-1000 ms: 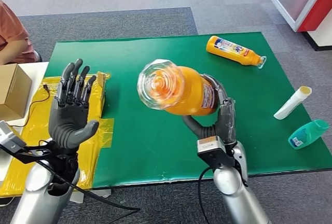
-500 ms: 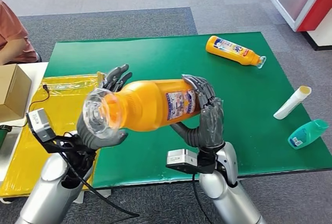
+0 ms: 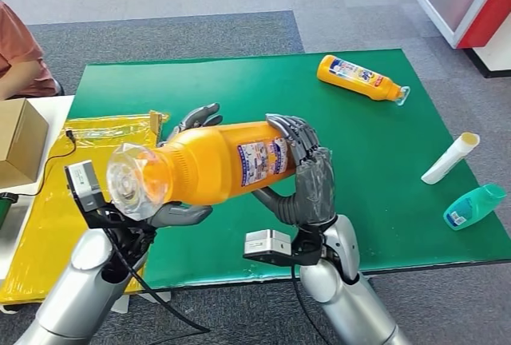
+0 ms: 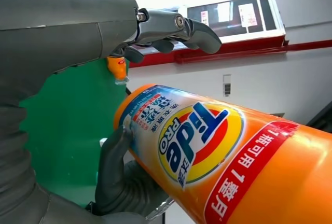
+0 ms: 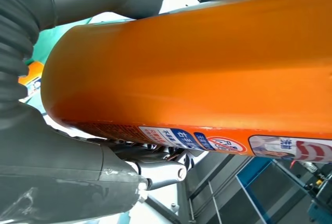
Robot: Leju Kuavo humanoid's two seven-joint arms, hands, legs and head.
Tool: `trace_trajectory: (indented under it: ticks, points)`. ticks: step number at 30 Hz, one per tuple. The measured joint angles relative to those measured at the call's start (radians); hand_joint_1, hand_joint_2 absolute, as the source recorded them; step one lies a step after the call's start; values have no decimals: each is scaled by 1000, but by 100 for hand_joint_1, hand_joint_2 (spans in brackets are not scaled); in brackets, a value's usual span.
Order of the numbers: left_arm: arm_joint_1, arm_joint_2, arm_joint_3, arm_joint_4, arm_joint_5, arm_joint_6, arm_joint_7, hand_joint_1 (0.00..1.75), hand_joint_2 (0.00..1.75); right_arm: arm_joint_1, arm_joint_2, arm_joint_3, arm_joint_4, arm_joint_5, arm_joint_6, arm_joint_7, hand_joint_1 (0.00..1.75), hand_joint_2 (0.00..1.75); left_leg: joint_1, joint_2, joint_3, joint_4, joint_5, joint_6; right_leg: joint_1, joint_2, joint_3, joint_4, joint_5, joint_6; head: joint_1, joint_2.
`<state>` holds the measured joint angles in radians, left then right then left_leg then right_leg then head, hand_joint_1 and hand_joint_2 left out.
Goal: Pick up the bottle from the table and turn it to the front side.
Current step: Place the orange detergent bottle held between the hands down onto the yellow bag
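A large orange detergent bottle with a clear cap hangs level above the green mat, cap end toward my left. My right hand grips its base end, fingers over the top and thumb below. My left hand cups the neck end, thumb under it and fingers spread behind it. In the left wrist view the bottle's Tide label faces the camera and my left hand's fingers stand clear above it. The right wrist view has the orange body held in my right hand.
A second orange bottle lies at the mat's far right. A white bottle and a teal bottle lie near the right edge. A yellow bag and a cardboard box are on the left, beside a person's sleeve.
My right hand has swung the bottle round so its cap points left and lies lower. My left hand has come down from its raised, spread pose to cup the neck end.
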<state>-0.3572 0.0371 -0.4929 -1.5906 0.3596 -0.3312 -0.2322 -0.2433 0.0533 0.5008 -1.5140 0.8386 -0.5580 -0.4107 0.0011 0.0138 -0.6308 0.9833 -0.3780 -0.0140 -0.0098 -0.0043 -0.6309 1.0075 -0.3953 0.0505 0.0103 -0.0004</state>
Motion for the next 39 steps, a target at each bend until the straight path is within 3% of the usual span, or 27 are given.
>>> trace_trajectory:
  ticks: [23,27,39]
  points:
    - [-71,17,-39,-17,-31,-18,21,0,175,-5,38,122,132,-48,67,20,175,175,0,0,0,0,0,0,0,0,0,0,0,0,0,0]
    - [-76,17,-45,-17,-30,-17,22,175,175,-17,41,123,154,-60,86,24,175,175,0,0,0,0,0,0,0,0,-1,0,0,0,0,0]
    - [-61,22,-43,-16,-13,36,21,175,175,-15,46,122,169,-66,91,31,175,175,0,0,0,0,0,0,0,0,-1,0,0,0,0,0]
